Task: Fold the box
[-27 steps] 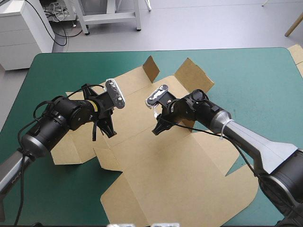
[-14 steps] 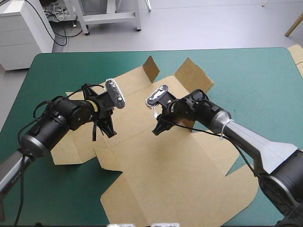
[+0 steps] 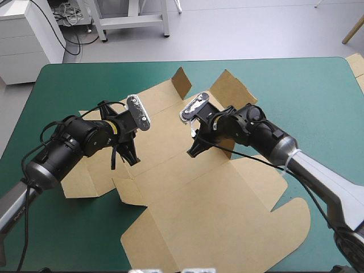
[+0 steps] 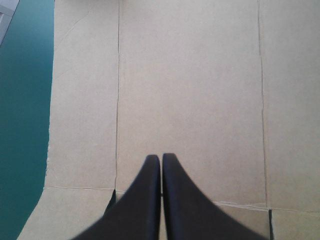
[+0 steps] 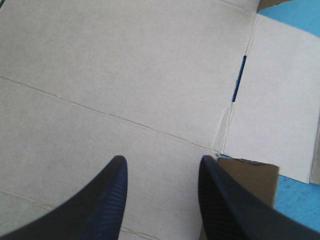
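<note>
The brown box [image 3: 216,216] lies as a cut sheet, mostly flat on the teal-green cover, with two small flaps [image 3: 182,82] standing up at its far edge. My left gripper [image 3: 132,159] is shut, its tips above the sheet's left-middle panel; in the left wrist view the gripper [image 4: 160,157] forms one point over bare board [image 4: 190,90]. My right gripper [image 3: 194,151] is over the sheet's middle. In the right wrist view the gripper [image 5: 162,162] stands open above creased board [image 5: 125,75], holding nothing, and a small flap [image 5: 250,175] sits just beside one finger.
Bare teal-green cover [image 3: 318,102] lies to the right of the sheet and along the far edge. Another piece of brown board [image 3: 355,63] shows at the table's far right corner. The sheet's near edge reaches almost to the table's front.
My right gripper has risen a little over the sheet. The left arm and the box have not moved.
</note>
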Robot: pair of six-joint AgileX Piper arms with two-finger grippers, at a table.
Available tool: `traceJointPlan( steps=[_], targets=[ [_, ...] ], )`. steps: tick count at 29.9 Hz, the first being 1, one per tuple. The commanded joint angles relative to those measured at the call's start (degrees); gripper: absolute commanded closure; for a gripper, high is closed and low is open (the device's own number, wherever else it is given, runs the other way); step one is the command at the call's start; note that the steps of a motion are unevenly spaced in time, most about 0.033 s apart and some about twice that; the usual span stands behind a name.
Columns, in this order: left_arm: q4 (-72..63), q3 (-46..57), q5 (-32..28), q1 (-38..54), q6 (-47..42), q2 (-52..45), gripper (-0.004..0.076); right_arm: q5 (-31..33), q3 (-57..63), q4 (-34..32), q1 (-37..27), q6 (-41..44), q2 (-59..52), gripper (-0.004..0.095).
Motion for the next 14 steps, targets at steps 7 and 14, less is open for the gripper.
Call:
traceJointPlan(
  steps=[7, 14],
  targets=[
    [-0.5, -2.1, -2.7, -0.3, -0.3, -1.6, 0.0731, -0.9, -2.1, -4.4, -0.4, -0.2, -10.1, 0.0496],
    [-0.5, -2.1, -2.7, -0.3, -0.3, -1.6, 0.0731, 0.4, -2.1, -7.4, -0.4, 0.0, -13.6, 0.0448]
  ],
)
